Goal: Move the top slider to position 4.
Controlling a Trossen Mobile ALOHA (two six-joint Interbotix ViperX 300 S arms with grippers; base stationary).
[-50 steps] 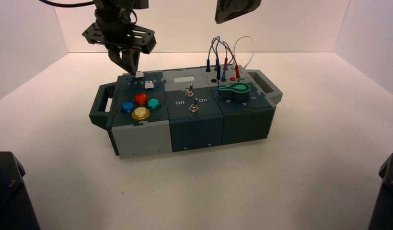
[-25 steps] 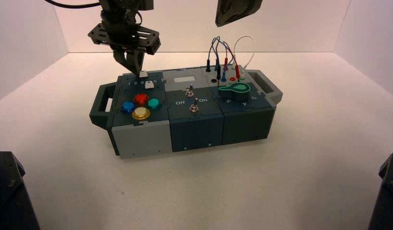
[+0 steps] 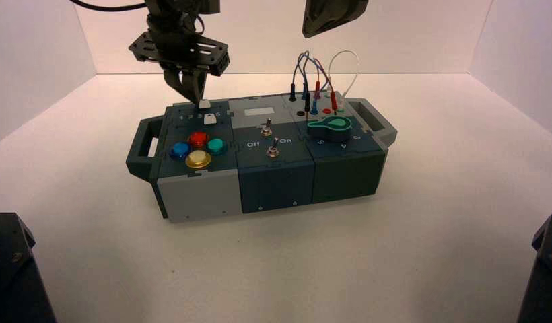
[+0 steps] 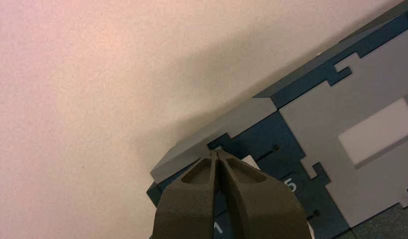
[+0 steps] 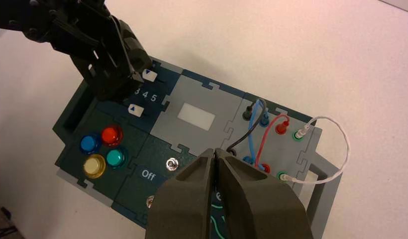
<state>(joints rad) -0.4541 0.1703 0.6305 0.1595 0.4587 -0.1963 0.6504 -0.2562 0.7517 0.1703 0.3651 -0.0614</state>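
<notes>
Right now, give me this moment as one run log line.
left hand: shut, at top slider | right hand: shut, above box | target: position 4

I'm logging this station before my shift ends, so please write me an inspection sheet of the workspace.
Surface: pale; the box rests on it.
Job's things: top slider, white, on the box's far left panel, its arrow near the printed 4; a second white slider sits nearer the buttons.
Clutter: nothing seen.
Left gripper: closed, at the top slider.
Right gripper: closed, above the box's right part, idle.
Cables: blue, red, black and white wires on the box's right panel; a black cable by the left arm.
Surroundings: pale walls behind and at both sides.
</notes>
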